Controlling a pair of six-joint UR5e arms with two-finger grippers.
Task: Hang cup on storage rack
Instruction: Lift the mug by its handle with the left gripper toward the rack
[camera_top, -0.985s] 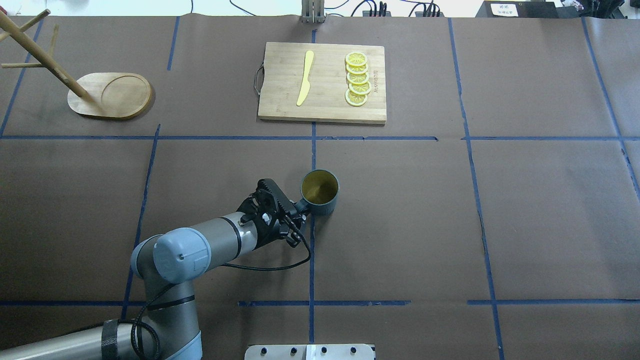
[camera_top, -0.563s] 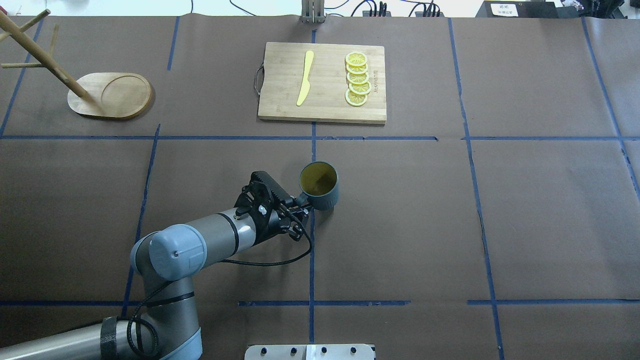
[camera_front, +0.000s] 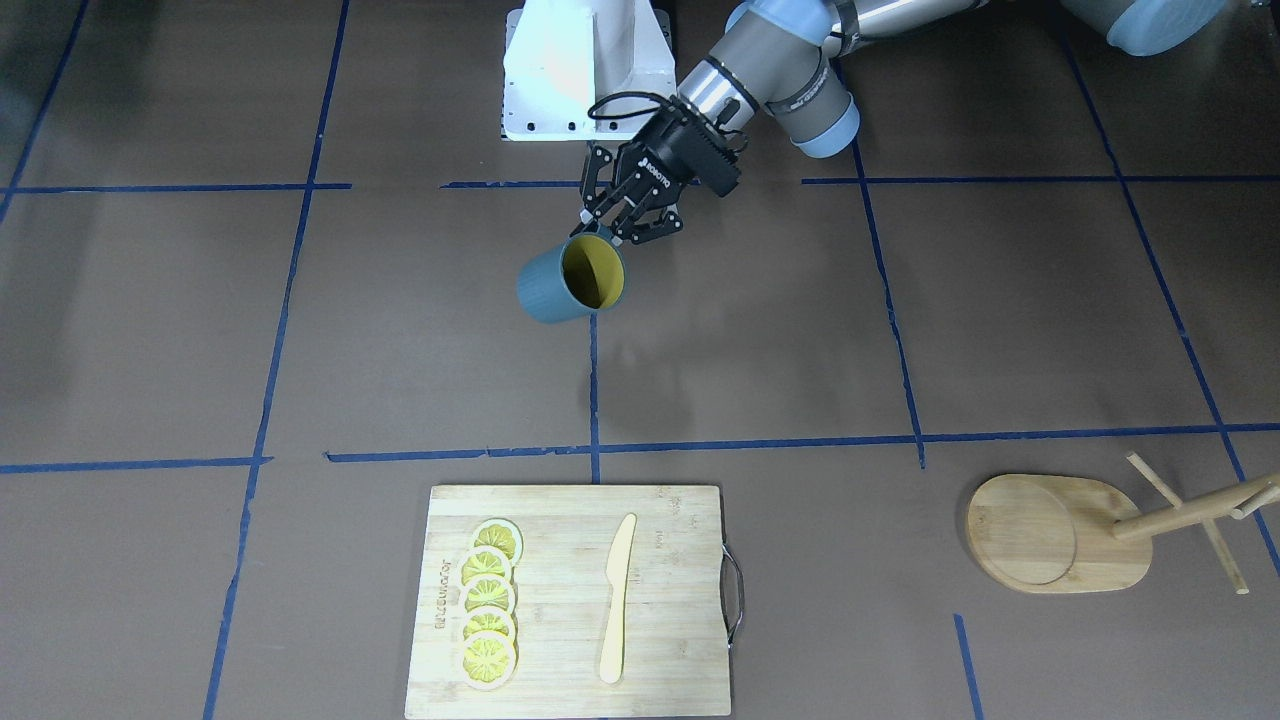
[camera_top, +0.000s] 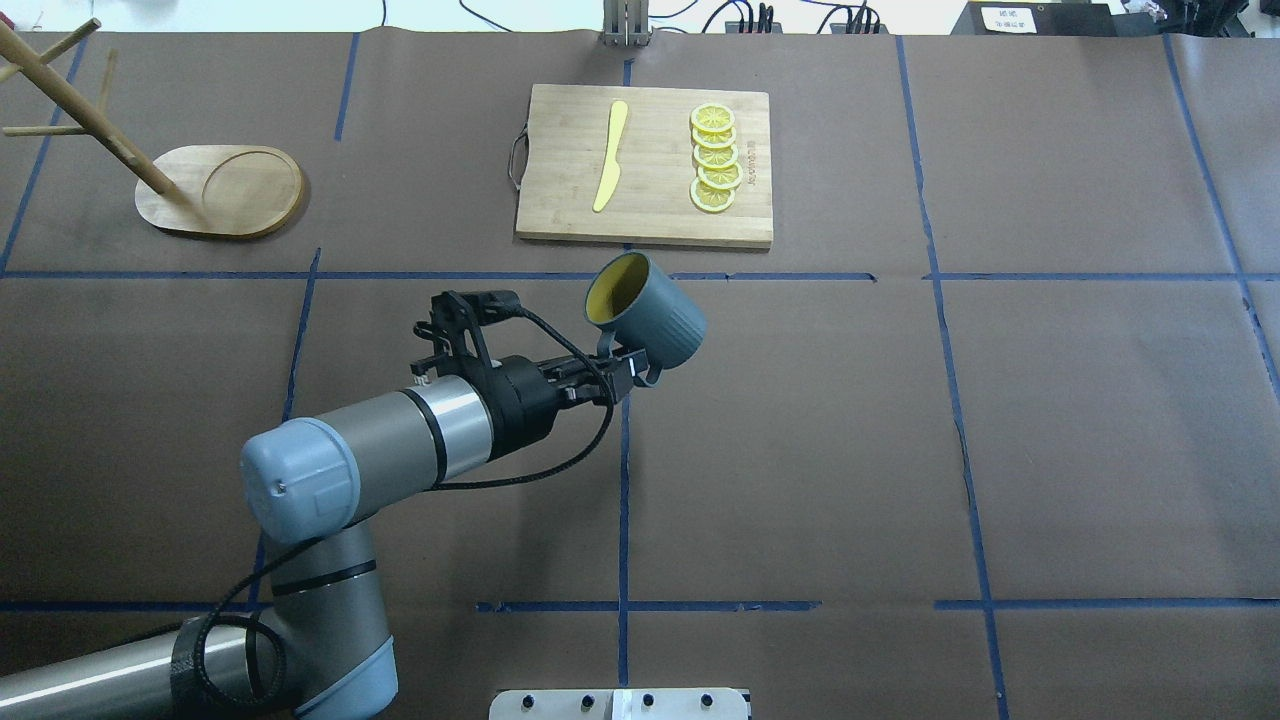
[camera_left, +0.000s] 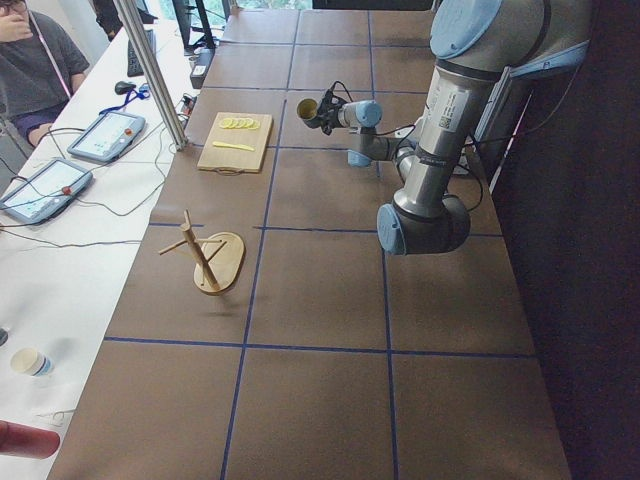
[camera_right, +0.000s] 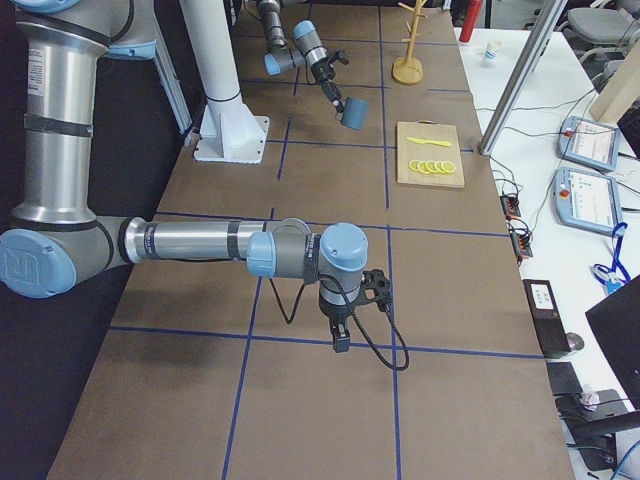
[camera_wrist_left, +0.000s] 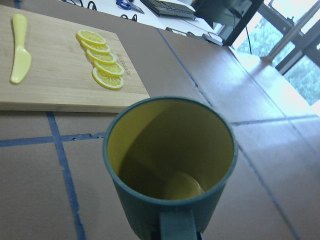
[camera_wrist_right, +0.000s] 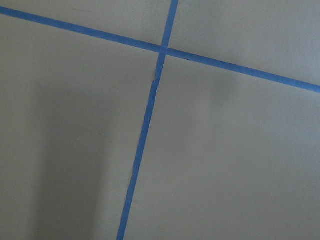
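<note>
The cup (camera_top: 650, 312), teal-grey with a yellow inside, hangs in the air over the table's middle, tilted with its mouth toward the far left. My left gripper (camera_top: 626, 370) is shut on its handle; the front-facing view shows gripper (camera_front: 606, 232) and cup (camera_front: 562, 286) well above the table. The left wrist view looks into the cup (camera_wrist_left: 170, 165). The storage rack (camera_top: 222, 190), a wooden mug tree with bare pegs, stands at the far left, at the right in the front-facing view (camera_front: 1055, 535). My right gripper (camera_right: 342, 332) shows only in the exterior right view, low over the table; it is open.
A bamboo cutting board (camera_top: 560, 200) with a yellow knife (camera_top: 610, 155) and several lemon slices (camera_top: 715, 160) lies just beyond the cup. Blue tape lines cross the brown table cover. The robot's white base plate (camera_front: 580, 70) sits at the near edge.
My left gripper has lifted the cup off the table, carried it toward the cutting board and rolled its wrist, so the cup went from upright to tilted.
</note>
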